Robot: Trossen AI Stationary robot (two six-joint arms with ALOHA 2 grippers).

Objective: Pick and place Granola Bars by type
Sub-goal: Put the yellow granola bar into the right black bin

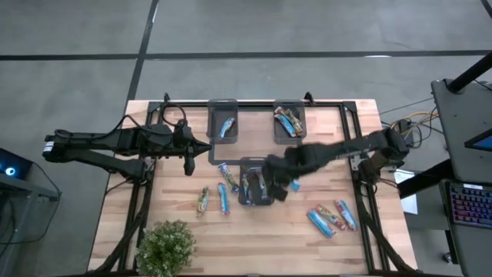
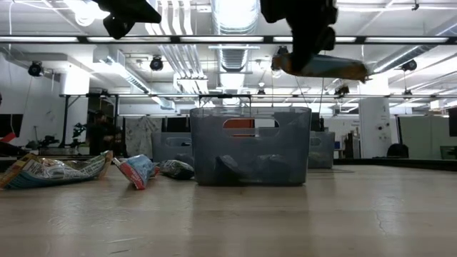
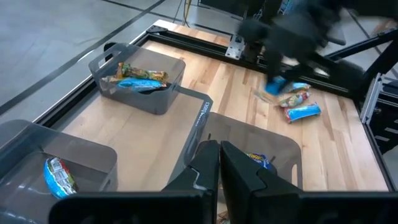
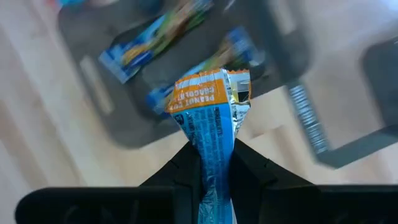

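While the right arm reaches over the table middle, we note these lines.
Right gripper [image 4: 211, 163]: we see its fingers clamped on a blue and orange bar [image 4: 211, 118], above the middle tray [image 1: 256, 198].
Left gripper [image 3: 220, 163]: fingers together, nothing between them; it waits near the back left tray [image 1: 224, 123].
Other Granola Bars [image 1: 331, 217]: some lie loose on the table [image 1: 177, 208], some in the three trays.
Plant [image 1: 164, 248]: at the front left corner.
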